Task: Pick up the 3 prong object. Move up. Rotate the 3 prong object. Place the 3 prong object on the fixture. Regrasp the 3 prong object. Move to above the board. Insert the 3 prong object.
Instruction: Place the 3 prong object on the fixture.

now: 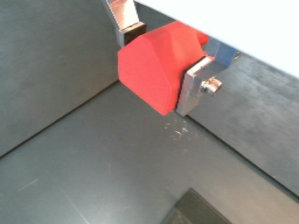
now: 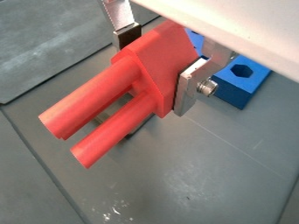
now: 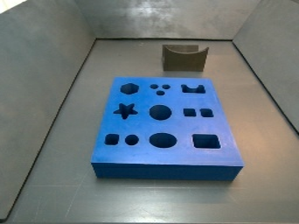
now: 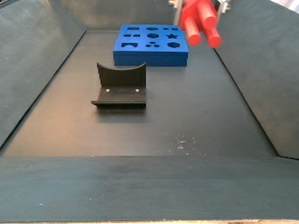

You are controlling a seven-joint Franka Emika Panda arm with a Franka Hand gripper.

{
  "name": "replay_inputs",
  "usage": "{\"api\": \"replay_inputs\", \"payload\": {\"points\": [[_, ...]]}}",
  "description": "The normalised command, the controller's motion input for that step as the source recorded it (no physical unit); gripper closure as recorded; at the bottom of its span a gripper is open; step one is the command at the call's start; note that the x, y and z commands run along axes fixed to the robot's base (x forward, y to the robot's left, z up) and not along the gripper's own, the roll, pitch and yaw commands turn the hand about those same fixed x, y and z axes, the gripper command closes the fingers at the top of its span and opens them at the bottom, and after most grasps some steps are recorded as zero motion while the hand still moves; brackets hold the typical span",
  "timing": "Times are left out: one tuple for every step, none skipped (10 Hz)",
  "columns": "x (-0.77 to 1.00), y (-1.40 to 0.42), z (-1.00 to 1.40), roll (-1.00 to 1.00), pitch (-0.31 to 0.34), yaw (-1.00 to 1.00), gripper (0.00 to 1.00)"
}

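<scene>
The gripper (image 2: 152, 66) is closed on the 3 prong object (image 2: 117, 96): in both wrist views the silver fingers (image 2: 193, 86) press its flat red body from two opposite sides. In a wrist view the prongs run out past the fingertips as round parallel rods, so the piece's long axis points away from the gripper and at a slant, not straight down.

In a side view the gripper (image 4: 205, 7) sits at the top edge of the frame, right of centre, with the piece hanging in the air, prongs slanting toward the lower right, clear of the dark floor. The board (image 4: 153, 45) lies just left of it in that frame, and the fixture (image 4: 119, 85) stands well apart, lower and to the left. The fixture is empty, its notch open upward (image 3: 184, 57).

Judging from this, the piece is lifted and being turned. The coming set-down depends on bringing that long axis in line with the notch.
</scene>
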Motion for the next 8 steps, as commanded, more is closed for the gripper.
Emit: {"api": "replay_inputs", "payload": {"points": [[1.00, 0.07, 0.09, 0.00, 0.152, 0.00, 1.00], [1.00, 0.06, 0.08, 0.00, 0.153, 0.00, 1.00], [1.00, 0.05, 0.06, -0.01, 0.151, 0.00, 1.00], [1.00, 0.04, 0.06, -0.01, 0.149, 0.00, 1.00], [1.00, 0.03, 0.05, -0.01, 0.159, 0.01, 1.00], [1.00, 0.03, 0.04, -0.01, 0.163, 0.01, 1.00], [0.89, 0.02, 0.03, -0.01, 0.162, 0.02, 1.00], [0.81, 0.02, 0.02, -0.01, 0.158, 0.02, 1.00]]}}
